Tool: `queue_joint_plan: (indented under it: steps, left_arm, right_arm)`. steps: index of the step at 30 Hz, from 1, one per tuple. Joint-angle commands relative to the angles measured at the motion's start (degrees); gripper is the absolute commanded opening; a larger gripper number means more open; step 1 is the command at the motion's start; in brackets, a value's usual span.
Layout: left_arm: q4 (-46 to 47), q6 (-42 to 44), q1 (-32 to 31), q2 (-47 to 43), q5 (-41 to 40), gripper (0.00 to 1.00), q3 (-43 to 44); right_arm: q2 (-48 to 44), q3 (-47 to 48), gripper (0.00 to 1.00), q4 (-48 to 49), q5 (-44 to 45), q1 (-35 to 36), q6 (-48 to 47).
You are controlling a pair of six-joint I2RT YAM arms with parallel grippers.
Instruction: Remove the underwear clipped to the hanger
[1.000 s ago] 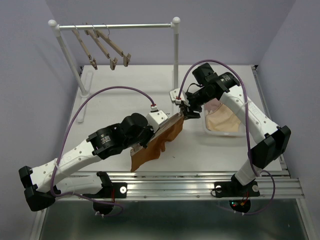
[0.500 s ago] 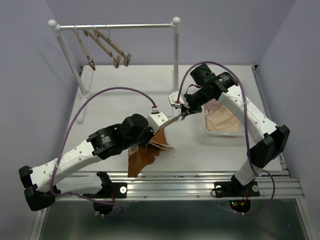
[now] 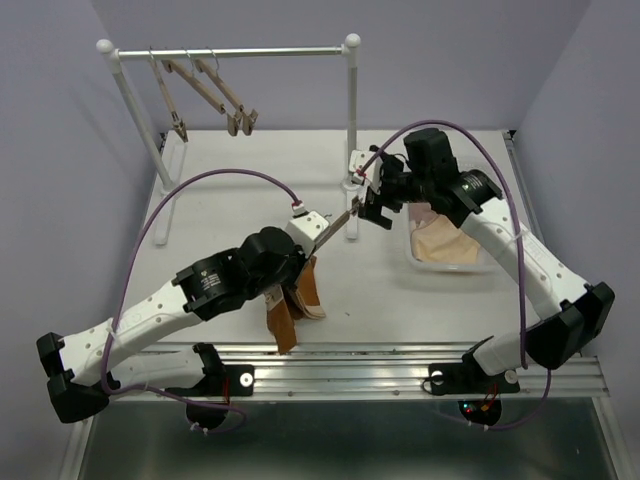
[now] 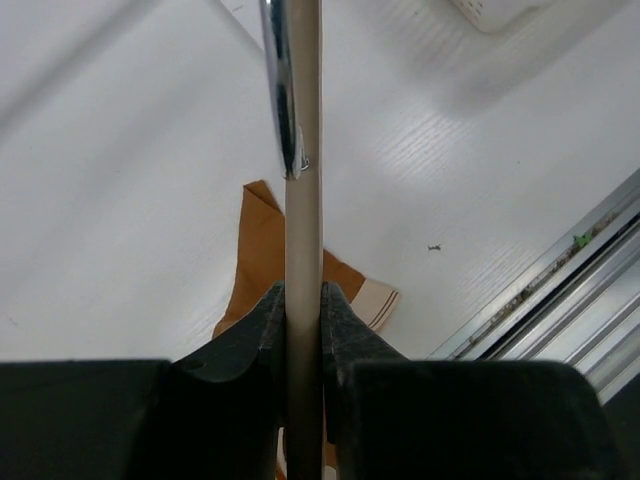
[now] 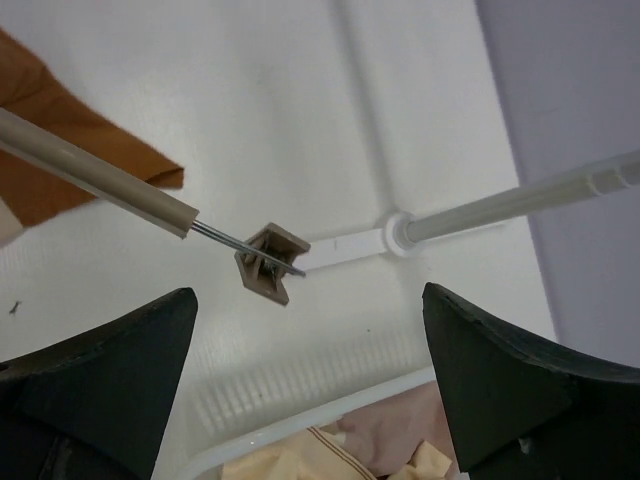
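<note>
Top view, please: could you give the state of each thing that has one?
Left hand: shut on the hanger.
Right hand: open, empty.
End clip: empty.
Orange-brown underwear: off that clip, hanging from the hanger below the left hand.
Bin: holding cream underwear and pink underwear.
Rack hangers: hung, bare.

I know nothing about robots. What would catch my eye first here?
The left pincer is shut on a hanger bar mid-table, orange-brown underwear drooping beneath it. The right pincer gapes wide by the bar's bare end clip, and a bin at right holds pink and cream garments.
</note>
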Motion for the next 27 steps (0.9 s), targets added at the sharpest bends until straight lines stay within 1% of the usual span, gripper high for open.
queue_joint_plan:
  steps: [1,3,4,5,6,7,8,9,10,11,13,14,15,16,17,18,19,20,21,24,27]
  left_arm:
    - [7.35,-9.16,0.2,-1.17,-8.22,0.0,-1.71]
    - [11.39,-14.6,0.46,-0.47,-8.94,0.0,-2.59]
    - [14.28,-16.11,1.07,0.06,-8.67,0.0,-3.03]
    - [15.52,-17.43,1.43,1.72,-9.37,0.0,-3.12]
    - [16.32,-21.45,2.04,2.78,-10.07,0.0,-2.6]
    - [17.2,-22.88,3.0,3.75,-9.47,0.0,-2.33]
    - [20.16,-23.85,5.36,4.71,-7.98,0.0,-2.33]
    - [22.28,-24.3,6.69,6.03,-2.84,0.0,-2.59]
    - [24.74,-23.69,8.01,6.65,0.26,0.0,-3.72]
    - [28.33,-23.69,9.07,7.27,2.82,0.0,-4.08]
    - [30.29,-24.74,11.62,8.59,6.34,0.0,-4.53]
    - [32.48,-25.18,12.32,8.85,7.4,0.0,-4.61]
    - [33.46,-25.53,13.29,8.77,8.8,0.0,-4.96]
    - [34.68,-25.62,13.73,8.68,9.69,0.0,-5.84]
    - [37.13,-26.58,14.0,8.33,10.31,0.0,-6.37]
    - [38.64,-27.02,14.87,7.63,12.49,0.0,-7.68]
    - [41.7,-27.29,15.31,7.28,13.99,0.0,-8.39]
    - [43.12,-27.9,15.67,6.92,15.66,0.0,-8.92]
    - [44.35,-28.69,15.93,6.22,17.85,0.0,-9.53]
    - [48.65,-30.36,16.2,5.34,20.75,0.0,-11.9]
    - [51.3,-31.25,16.37,4.38,21.82,0.0,-13.14]
  right_arm:
    - [-4.81,-2.04,1.0,17.17,7.66,0.07,13.74]
    - [-6.05,-5.45,1.0,20.34,10.74,0.07,20.33]
    - [-7.44,-6.87,1.0,23.75,12.75,0.07,25.05]
    - [-8.15,-8.28,1.0,25.7,13.64,-0.54,27.88]
    - [-9.73,-11.33,1.0,30.07,14.35,-0.55,31.39]
    - [-9.74,-12.93,1.0,32.37,15.48,-0.55,34.9]
    - [-11.48,-14.69,1.0,35.27,19.67,-0.55,44.16]
    - [-12.37,-16.45,1.0,37.65,21.11,-1.24,49.82]
    - [-12.99,-19.16,1.0,40.63,21.9,-1.25,53.71]
    - [-14.39,-20.58,1.0,41.44,21.82,-1.25,59.49]
    - [-15.63,-22.87,1.0,45.39,20.43,-1.25,63.31]
    - [-16.07,-24.97,1.0,46.36,19.29,-1.25,67.42]
    - [-17.29,-26.47,1.0,47.42,18.4,-1.25,69.29]
    - [-18.08,-28.14,1.0,50.91,17.87,-1.77,71.31]
    - [-18.88,-32.07,1.0,53.2,17.17,-1.78,75.85]
    - [-20.1,-34.2,1.0,55.75,16.56,-1.78,77.81]
    - [-20.64,-36.31,1.0,61.78,15.77,-1.78,79.66]
    - [-20.82,-38.24,1.0,64.71,14.8,-1.78,82.81]
    - [-20.9,-40.26,1.0,66.83,12.79,-1.78,83.97]
    - [-20.12,-41.16,1.0,71.94,9.88,-2.3,87.13]
    - [-19.32,-42.91,1.0,78.61,8.11,-2.3,90.74]
